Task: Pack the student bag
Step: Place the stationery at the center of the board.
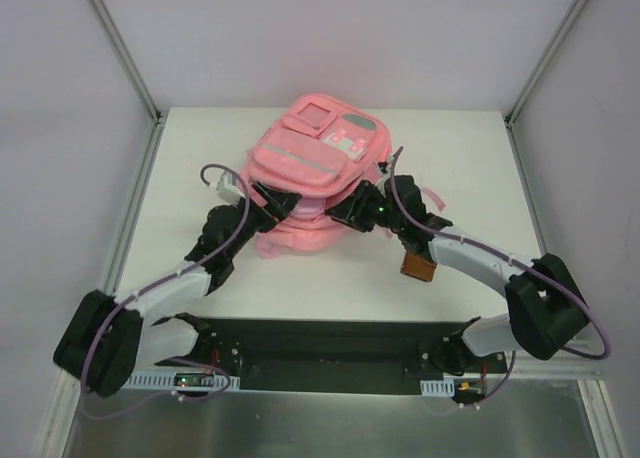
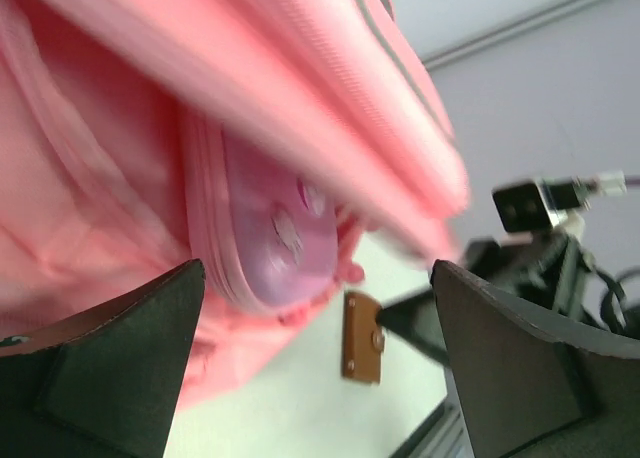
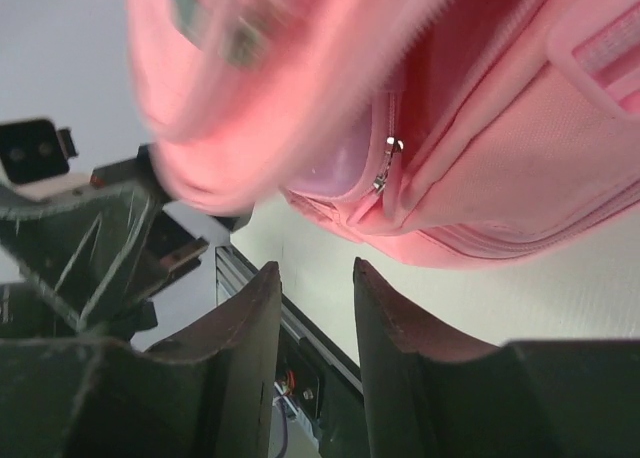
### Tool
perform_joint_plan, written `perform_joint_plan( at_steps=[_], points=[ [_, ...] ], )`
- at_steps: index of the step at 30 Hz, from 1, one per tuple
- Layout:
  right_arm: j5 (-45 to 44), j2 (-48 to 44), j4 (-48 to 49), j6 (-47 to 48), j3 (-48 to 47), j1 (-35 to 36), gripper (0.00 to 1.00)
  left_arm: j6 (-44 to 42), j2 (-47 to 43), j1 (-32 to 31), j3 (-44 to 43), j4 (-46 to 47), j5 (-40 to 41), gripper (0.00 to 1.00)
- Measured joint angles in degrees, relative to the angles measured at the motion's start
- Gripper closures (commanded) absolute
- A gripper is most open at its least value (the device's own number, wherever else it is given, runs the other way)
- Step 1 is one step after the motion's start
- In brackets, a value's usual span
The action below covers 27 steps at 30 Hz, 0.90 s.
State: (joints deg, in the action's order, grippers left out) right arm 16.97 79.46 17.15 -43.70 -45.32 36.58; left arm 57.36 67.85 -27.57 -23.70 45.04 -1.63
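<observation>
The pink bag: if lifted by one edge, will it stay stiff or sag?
Probably floppy: the bag is soft fabric, and its flap droops. It may feel uneven, since a purple case shows inside. Unlikely to roll; it lies flat on the table.

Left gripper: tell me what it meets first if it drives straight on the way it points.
Most likely the student bag: the open left gripper faces its gaping mouth, where a lilac dotted case sits. Depth is unclear.

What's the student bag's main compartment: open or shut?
Open: the student bag gapes, a lilac item showing between its zip edges.
</observation>
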Motion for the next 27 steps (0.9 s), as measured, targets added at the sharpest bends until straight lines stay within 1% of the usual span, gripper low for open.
perform_joint_plan(
  at_steps=[3,4,7,9,11,13,15,17,21,27],
  points=[
    [-0.6,1.0,0.9,-0.9,0.2,0.4,0.64,-2.4,-9.9,-0.5,2.8,-7.6,-0.9,0.03],
    [-1.0,1.1,1.4,-1.2,0.4,0.6,0.65,-3.1,-13.4,-0.6,3.1,-10.6,-0.9,0.01],
    [-1.8,1.4,3.5,-1.7,0.8,1.8,0.66,-5.6,-23.1,-0.9,3.4,-19.1,-0.7,0.01],
    [-2.8,1.9,5.0,-1.9,0.8,3.2,0.66,-7.4,-28.0,-0.9,3.4,-24.9,0.3,0.01],
    [-5.2,2.3,7.9,-1.9,2.0,5.5,0.66,-9.1,-30.6,-0.9,2.8,-30.0,1.8,0.01],
    [-7.7,2.9,10.2,-1.9,3.6,8.3,0.66,-11.6,-30.9,-0.4,0.4,-36.1,2.8,0.01],
    [-9.4,4.0,11.5,-1.6,4.2,10.1,0.66,-14.4,-29.2,0.5,-3.5,-41.5,3.4,0.01],
    [-11.5,6.7,14.8,-1.2,4.4,11.5,0.66,-16.7,-27.0,1.8,-7.8,-45.1,3.5,0.01],
    [-15.1,12.2,20.4,-0.2,4.4,12.0,0.66,-19.6,-24.4,5.5,-13.1,-48.0,2.5,0.01],
    [-21.4,18.9,29.5,4.4,4.1,13.7,0.64,-20.7,-23.6,9.4,-13.7,-50.6,-0.4,0.01]
  ],
)
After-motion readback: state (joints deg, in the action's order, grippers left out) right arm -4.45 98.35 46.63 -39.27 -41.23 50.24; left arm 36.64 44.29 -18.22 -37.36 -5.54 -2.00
